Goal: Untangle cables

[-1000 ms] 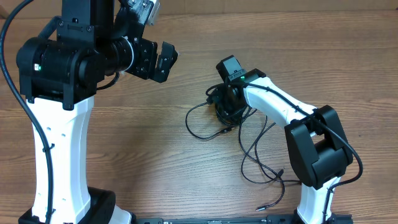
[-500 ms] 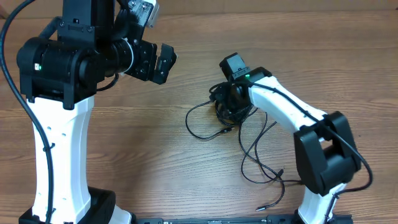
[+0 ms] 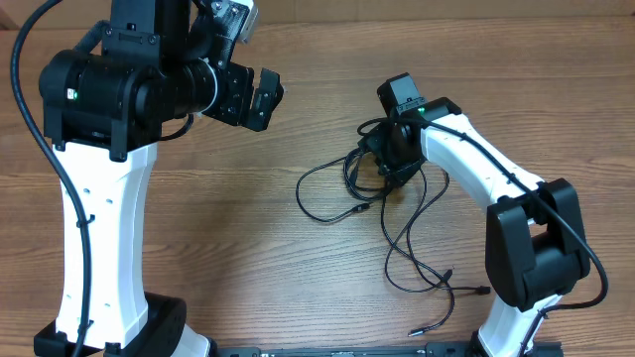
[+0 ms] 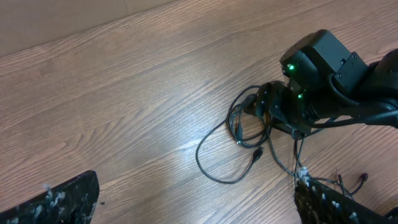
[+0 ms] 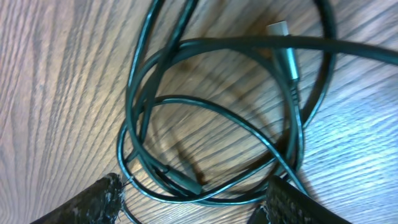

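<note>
A tangle of thin black cables (image 3: 349, 198) lies mid-table, with loops trailing to the front right (image 3: 422, 268). My right gripper (image 3: 387, 159) is down on the knotted part. In the right wrist view its open fingers (image 5: 193, 202) straddle several cable loops (image 5: 211, 43), and a plug tip (image 5: 280, 28) lies above them. My left gripper (image 3: 263, 97) is open and empty, raised well left of the tangle. The left wrist view (image 4: 199, 205) shows the cables (image 4: 245, 127) and the right arm's wrist (image 4: 317, 68) ahead of it.
The wooden table (image 3: 218, 228) carries only the cables. The left arm's white base column (image 3: 99, 248) stands at the front left and the right arm's base (image 3: 526, 268) at the front right. Loose cable ends (image 3: 427, 325) lie near the front edge.
My right gripper has moved right and slightly back, and the knotted part of the cables has stayed in place. The left arm has barely moved.
</note>
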Controlling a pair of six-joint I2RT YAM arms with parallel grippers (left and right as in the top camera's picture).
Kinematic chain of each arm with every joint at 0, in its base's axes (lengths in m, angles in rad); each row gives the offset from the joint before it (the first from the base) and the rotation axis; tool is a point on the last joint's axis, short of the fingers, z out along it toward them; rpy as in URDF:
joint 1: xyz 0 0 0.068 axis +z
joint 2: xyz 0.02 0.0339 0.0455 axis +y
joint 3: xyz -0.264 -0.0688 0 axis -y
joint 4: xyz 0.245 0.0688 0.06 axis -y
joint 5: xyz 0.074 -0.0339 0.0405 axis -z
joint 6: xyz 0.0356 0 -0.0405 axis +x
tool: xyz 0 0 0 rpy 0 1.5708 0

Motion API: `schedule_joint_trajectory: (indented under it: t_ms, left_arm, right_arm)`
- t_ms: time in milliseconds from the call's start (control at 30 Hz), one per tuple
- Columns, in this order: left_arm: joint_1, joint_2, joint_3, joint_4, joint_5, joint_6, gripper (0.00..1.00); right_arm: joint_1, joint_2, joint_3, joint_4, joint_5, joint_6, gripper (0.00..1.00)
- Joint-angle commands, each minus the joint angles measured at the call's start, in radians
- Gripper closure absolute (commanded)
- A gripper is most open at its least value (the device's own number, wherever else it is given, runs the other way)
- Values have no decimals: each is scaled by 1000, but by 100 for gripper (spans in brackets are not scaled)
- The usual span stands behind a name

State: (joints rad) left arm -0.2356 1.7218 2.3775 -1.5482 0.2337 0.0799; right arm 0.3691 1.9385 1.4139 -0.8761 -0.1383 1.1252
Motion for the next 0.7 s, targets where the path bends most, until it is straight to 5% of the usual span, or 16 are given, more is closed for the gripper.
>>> schedule_joint_trajectory:
  t_ms: [0, 667]
  left_arm:
    - [0, 4, -1, 3, -8, -5, 0]
    - [0, 4, -1, -4, -8, -5, 0]
  right_arm:
    - [18, 2, 12, 12, 18, 4, 28]
    - [31, 5, -135, 115, 22, 27, 30]
